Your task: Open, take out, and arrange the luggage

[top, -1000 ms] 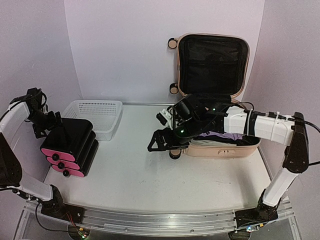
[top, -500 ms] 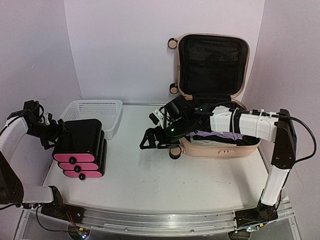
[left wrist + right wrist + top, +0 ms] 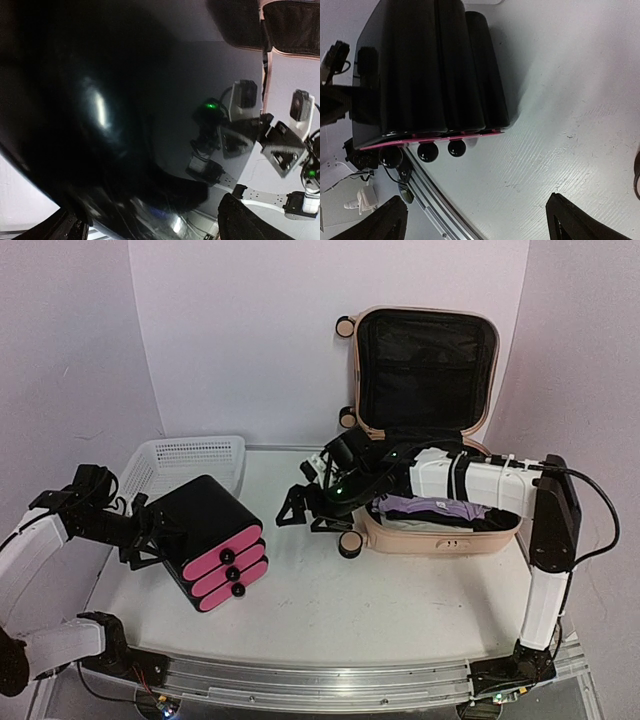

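Starting at the left, the left gripper [image 3: 143, 537] seems clamped on the rear of the black drawer box [image 3: 215, 545], which sits tipped on the table [image 3: 300, 610], though its wrist view shows mostly glossy black. Mid-table, the right gripper [image 3: 298, 510] hangs spread and empty. At the right rear, the luggage [image 3: 425, 537] lies open, lid upright against the wall, purple clothing [image 3: 430, 508] inside. Its shell looks stiff, smooth and bulky, best taken by the rim. The garments look soft and light, to be pinched at a fold.
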Tool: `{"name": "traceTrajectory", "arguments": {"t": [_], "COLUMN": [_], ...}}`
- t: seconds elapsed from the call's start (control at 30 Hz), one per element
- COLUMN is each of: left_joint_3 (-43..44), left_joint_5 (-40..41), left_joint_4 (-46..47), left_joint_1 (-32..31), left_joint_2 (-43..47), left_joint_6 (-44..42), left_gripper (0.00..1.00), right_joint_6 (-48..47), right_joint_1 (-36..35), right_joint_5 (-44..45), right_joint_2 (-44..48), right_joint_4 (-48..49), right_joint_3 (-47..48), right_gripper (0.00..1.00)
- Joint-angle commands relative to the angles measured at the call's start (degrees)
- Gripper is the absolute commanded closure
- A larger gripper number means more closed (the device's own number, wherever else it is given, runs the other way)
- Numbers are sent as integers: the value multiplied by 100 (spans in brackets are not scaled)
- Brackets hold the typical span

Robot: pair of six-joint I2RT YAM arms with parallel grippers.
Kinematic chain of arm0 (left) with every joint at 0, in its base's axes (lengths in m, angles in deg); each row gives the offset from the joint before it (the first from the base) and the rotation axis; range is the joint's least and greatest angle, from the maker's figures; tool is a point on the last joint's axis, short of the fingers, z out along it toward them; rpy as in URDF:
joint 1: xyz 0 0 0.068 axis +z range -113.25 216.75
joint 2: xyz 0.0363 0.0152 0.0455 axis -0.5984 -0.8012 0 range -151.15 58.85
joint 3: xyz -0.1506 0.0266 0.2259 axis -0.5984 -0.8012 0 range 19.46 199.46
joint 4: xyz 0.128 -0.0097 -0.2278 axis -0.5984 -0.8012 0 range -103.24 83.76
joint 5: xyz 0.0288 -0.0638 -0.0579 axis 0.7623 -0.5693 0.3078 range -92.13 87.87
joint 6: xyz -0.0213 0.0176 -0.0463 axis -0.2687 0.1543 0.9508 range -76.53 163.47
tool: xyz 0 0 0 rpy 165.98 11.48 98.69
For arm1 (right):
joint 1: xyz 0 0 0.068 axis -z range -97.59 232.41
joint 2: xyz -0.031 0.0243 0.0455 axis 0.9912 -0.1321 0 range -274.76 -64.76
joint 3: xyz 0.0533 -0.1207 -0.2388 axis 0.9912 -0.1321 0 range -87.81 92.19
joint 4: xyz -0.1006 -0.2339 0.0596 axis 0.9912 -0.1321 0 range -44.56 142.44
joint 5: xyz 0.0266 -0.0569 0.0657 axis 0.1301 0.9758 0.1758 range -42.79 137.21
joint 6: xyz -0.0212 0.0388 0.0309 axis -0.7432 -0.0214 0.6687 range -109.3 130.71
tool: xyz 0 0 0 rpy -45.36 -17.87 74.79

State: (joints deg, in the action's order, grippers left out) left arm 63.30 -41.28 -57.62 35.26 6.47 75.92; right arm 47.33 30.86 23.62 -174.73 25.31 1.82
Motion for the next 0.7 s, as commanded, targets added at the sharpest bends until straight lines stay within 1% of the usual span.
{"name": "traceTrajectory", "arguments": {"t": [0.0, 0.07, 0.17, 0.27, 0.33, 0.4, 0.43, 0.53, 0.67], "left_joint_3": [-143, -272, -262, -244, -73, 221, 297, 339, 775], "left_joint_5": [-274, -311, -235, 18, 147, 240, 206, 174, 181], "left_joint_4": [835, 1221, 1796, 2620, 3049, 3062, 3054, 2986, 2036], "left_joint_1": [-381, -581, -1031, -1824, -2406, -2819, -2915, -2946, -2944], "left_joint_2": [449, 499, 304, -61, -510, -850, -919, -779, -588], "left_joint_6": [825, 1065, 1272, 1638, 1732, 1585, 1540, 1331, 469], "left_gripper": [11, 10, 10, 8, 8, 8, 8, 7, 3], "right_joint_6": [297, 136, -119, -349, -512, -738, -884, -1345, -1892], "right_joint_1": [407, 490, 539, 536, 535, 537, 539, 535, 534], "right_joint_5": [-52, 100, 281, 266, 224, 177, 171, 237, 159], "right_joint_2": [164, 343, 608, 765, 833, 899, 937, 1148, 1393], "right_joint_4": [317, 314, 293, 203, 120, 21, -48, -191, -256], "right_joint_3": [-21, -231, -434, -532, -551, -589, -613, -782, -1026], "right_gripper": [2, 2, 2, 2, 2, 2, 2, 2, 2]}}
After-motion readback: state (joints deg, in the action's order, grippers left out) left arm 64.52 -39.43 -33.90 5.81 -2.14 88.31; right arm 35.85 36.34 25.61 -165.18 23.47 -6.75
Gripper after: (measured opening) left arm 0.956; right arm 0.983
